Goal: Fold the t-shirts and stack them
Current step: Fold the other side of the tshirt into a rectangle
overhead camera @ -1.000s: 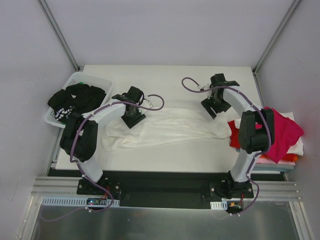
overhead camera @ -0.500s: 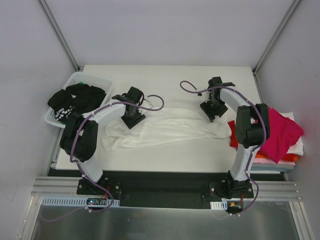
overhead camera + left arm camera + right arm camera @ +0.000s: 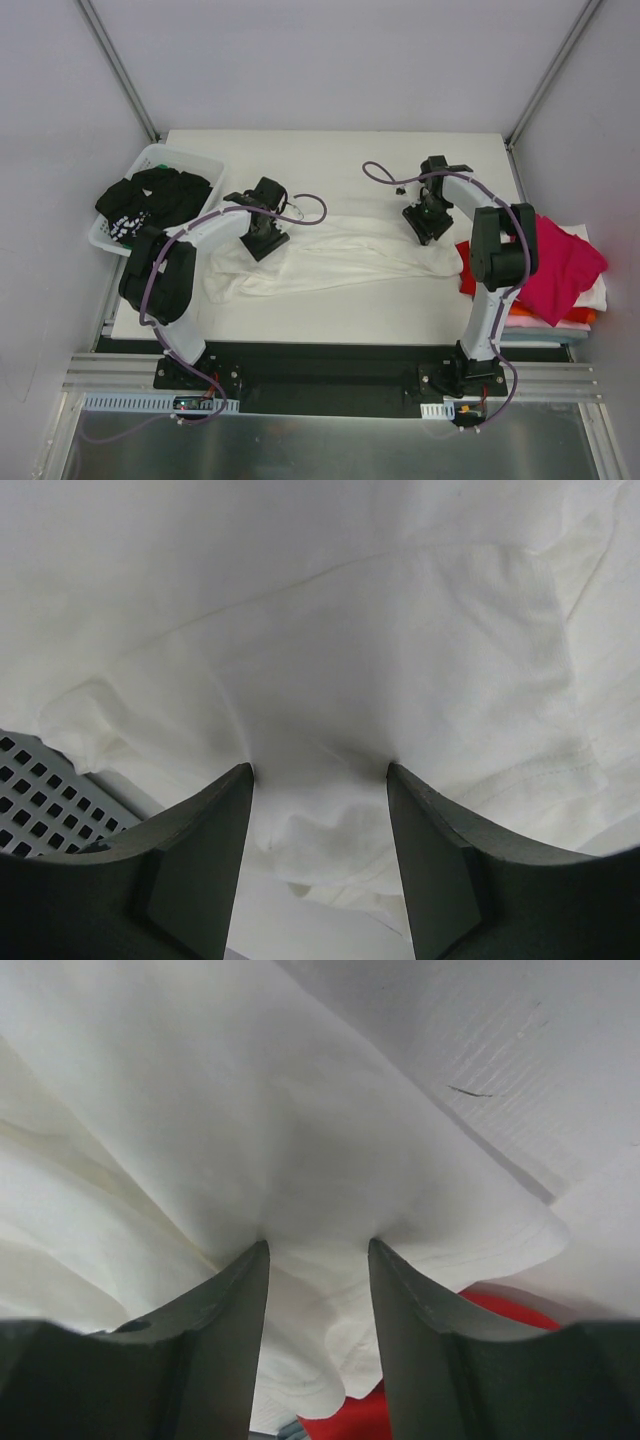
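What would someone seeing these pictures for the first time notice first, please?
Probably the long white t-shirt stretched across the middle of the table, with the left gripper and right gripper parted over it at either end. Next, the bright magenta and red stack of shirts at the right edge, and the black shirt heaped in the white basket far left.

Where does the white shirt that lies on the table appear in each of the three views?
Top view: the white shirt lies across the table's middle, between both arms.
Left wrist view: it fills the picture, lying beneath the parted left pincer tips.
Right wrist view: it fills the left and middle, lying beneath the parted right pincer tips.
Shared landmark: the red shirt, also at the right wrist view's bottom.
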